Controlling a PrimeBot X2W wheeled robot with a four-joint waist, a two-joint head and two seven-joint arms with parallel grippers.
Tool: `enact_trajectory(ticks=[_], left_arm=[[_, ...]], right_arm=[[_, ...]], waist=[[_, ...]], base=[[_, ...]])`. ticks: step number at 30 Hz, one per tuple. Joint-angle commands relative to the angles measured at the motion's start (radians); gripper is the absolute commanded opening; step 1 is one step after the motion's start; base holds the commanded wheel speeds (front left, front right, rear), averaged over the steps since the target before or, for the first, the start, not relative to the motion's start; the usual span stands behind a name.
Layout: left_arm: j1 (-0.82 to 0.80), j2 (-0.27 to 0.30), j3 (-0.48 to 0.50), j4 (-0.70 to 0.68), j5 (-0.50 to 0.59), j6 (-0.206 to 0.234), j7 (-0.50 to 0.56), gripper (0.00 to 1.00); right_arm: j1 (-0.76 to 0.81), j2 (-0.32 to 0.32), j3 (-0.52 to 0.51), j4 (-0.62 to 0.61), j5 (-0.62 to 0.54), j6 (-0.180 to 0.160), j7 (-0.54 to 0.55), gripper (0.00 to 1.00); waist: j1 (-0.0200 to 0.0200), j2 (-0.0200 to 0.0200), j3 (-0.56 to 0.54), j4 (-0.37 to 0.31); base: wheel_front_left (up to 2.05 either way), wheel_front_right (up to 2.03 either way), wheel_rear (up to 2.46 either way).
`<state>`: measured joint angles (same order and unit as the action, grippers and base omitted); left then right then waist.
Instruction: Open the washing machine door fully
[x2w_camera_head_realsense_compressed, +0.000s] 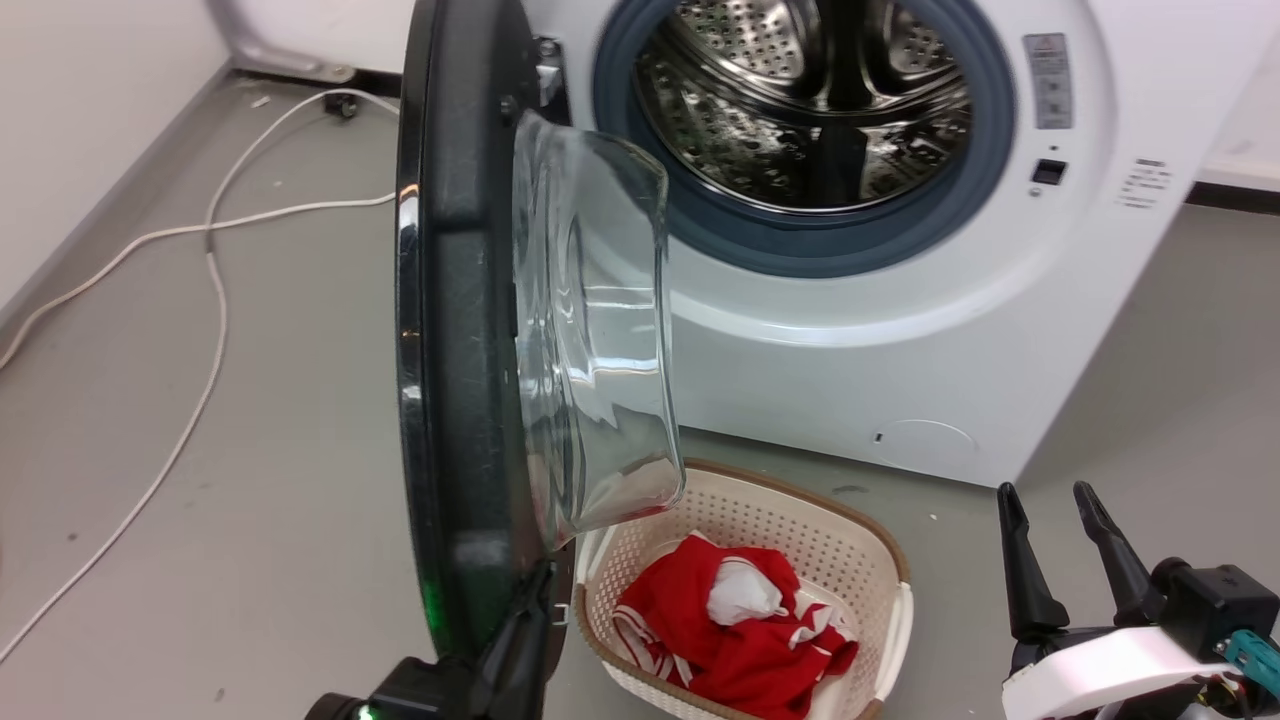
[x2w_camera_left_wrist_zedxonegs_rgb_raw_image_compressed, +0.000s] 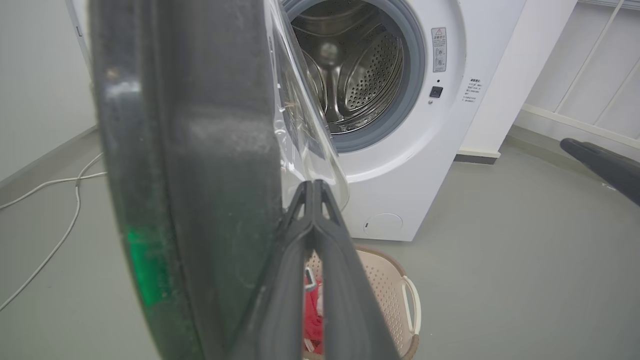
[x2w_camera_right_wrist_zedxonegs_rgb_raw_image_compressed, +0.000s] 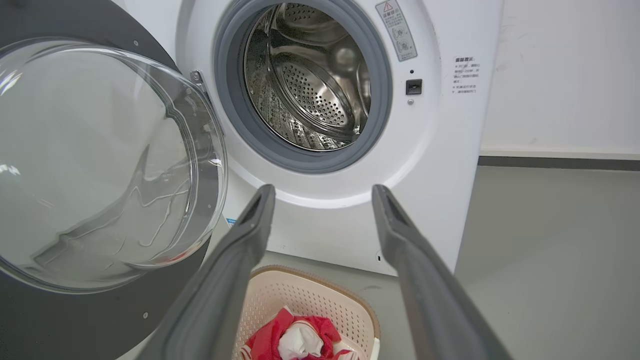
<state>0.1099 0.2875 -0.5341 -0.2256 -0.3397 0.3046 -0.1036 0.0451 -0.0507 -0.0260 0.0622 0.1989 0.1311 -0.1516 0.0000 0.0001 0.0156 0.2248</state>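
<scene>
The left gripper (x2w_camera_head_realsense_compressed: 535, 595) reaches up from below, fingers closed tip to tip, holding nothing, against the inner rim of the door (x2w_camera_head_realsense_compressed: 450, 330). The right gripper (x2w_camera_head_realsense_compressed: 1045, 495) stands well apart, fingers spread, empty. The door stands edge-on, swung out about square to the washing machine (x2w_camera_head_realsense_compressed: 850, 380), glass bulging rightward.

- A smooth grey floor (x2w_camera_head_realsense_compressed: 250, 450) runs across the room, marked with small scuffs and specks.
- A thin white cable (x2w_camera_head_realsense_compressed: 213, 290) snakes over the floor on the left, ending at a small dark piece near the back wall.
- A plain pale wall (x2w_camera_head_realsense_compressed: 90, 120) rises on the left.
- On the right, a white wall (x2w_camera_right_wrist_zedxonegs_rgb_raw_image_compressed: 565, 75) meets the floor at a dark skirting strip (x2w_camera_right_wrist_zedxonegs_rgb_raw_image_compressed: 555, 162).
- A beige perforated laundry basket (x2w_camera_head_realsense_compressed: 830, 540) stands on the floor, holding red and white cloth (x2w_camera_head_realsense_compressed: 680, 610).
- The light is soft and even.
</scene>
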Motion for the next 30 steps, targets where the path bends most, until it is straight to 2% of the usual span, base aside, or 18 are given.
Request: enact_trajectory(ticks=[1, 7, 13, 20, 30], left_arm=[[0.009, 0.013, 0.02, 0.002, -0.004, 0.013, 0.0, 0.0], [0.002, 0.033, 0.085, 0.021, -0.027, 0.037, -0.021, 0.0], [-0.048, 0.04, 0.179, 0.097, -0.075, 0.041, -0.071, 0.0], [-0.126, 0.063, 0.324, 0.218, -0.145, 0.028, -0.133, 0.0], [-0.196, 0.123, 0.526, 0.354, -0.21, -0.033, -0.161, 0.0]], right_arm=[[0.005, 0.001, -0.001, -0.005, -0.001, 0.0, 0.002, 1.0], [-0.011, 0.001, 0.002, -0.005, 0.0, 0.0, 0.006, 1.0], [-0.031, 0.001, 0.017, -0.005, -0.016, 0.0, 0.019, 1.0], [-0.054, 0.001, 0.028, -0.008, -0.024, 0.0, 0.034, 1.0], [-0.078, 0.001, 0.029, -0.012, -0.031, 0.0, 0.043, 1.0]], waist=[[0.0, -0.0001, 0.007, 0.041], [0.0, -0.0001, 0.024, 0.092], [0.0, -0.0001, 0.047, 0.105], [0.0, -0.0001, 0.078, 0.096], [0.0, -0.0001, 0.122, 0.057]], base=[[0.0, 0.0, 0.0], [0.0, 0.0, 0.0], [0.0, 0.0, 0.0], [0.0, 0.0, 0.0], [0.0, 0.0, 0.0]])
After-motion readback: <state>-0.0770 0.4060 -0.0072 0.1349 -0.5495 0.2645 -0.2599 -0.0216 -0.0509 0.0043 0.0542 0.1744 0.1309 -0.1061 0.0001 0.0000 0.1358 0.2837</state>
